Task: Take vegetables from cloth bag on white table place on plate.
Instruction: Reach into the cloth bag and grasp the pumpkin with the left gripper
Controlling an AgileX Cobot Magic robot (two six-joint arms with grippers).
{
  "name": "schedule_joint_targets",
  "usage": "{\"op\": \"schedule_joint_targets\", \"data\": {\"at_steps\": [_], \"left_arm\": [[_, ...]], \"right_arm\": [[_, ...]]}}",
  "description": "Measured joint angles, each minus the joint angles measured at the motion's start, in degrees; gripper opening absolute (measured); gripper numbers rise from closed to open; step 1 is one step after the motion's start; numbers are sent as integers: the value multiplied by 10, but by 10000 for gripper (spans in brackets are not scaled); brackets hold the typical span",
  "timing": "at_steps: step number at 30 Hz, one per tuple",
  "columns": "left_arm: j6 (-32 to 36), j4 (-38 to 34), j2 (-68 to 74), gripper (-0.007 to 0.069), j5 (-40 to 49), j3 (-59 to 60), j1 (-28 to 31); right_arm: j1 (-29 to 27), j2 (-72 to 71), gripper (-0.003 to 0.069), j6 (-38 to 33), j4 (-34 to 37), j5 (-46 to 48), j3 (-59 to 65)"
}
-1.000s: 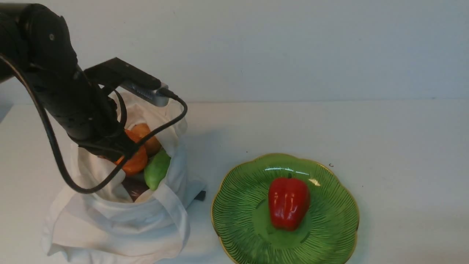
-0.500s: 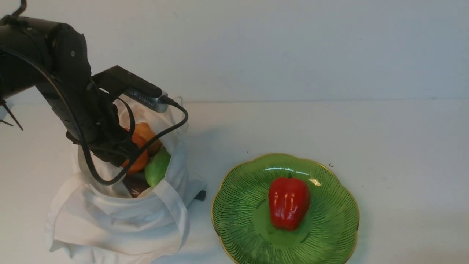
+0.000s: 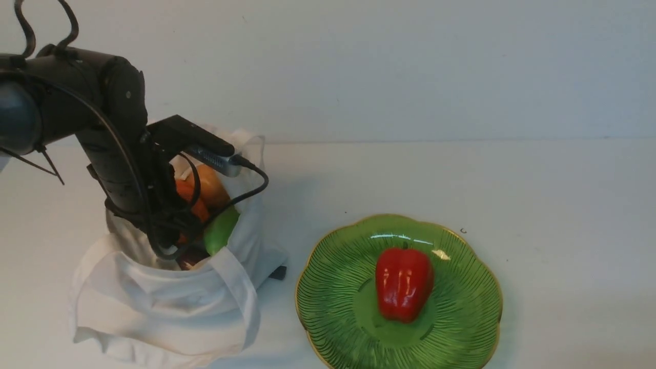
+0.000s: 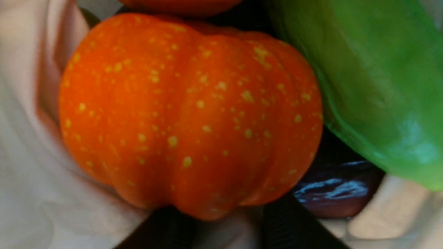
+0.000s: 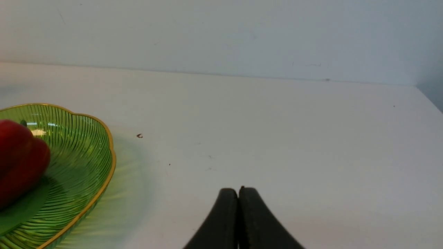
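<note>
We find the cloth bag (image 3: 154, 307) at the white table's (image 3: 564, 205) near-left corner, its mouth open. The plate (image 3: 461, 287) sits at the near edge beside it and carries a red pepper (image 3: 404, 284). The right gripper (image 5: 238, 193) hangs over bare table near the plate, its fingers pressed together and empty. Inside the bag, the left gripper (image 4: 225, 221) has its fingers apart at the pumpkin's (image 4: 190, 114) edge; we cannot tell whether it grips. The green gourd (image 4: 373, 86) lies just beside the pumpkin, and another orange vegetable is behind it.

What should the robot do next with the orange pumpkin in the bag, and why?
Probably squeeze the left gripper shut on the pumpkin. It is down in the cloth bag with the pumpkin right in front of its fingers, but a firm grip isn't clear yet. The plate holds only a red pepper.
</note>
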Motion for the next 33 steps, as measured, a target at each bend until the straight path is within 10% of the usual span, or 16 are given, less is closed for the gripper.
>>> {"op": "schedule_joint_targets", "data": {"at_steps": [4,22,33], "left_arm": [[0,-1,-4,27,0,0,-1],[-5,-2,-114,28,55,1,-1],[-108,34,-79,407,90,-15,-1]], "right_arm": [[0,0,-15,0,0,0,0],[0,0,-15,0,0,0,0],[0,0,-15,0,0,0,0]]}}
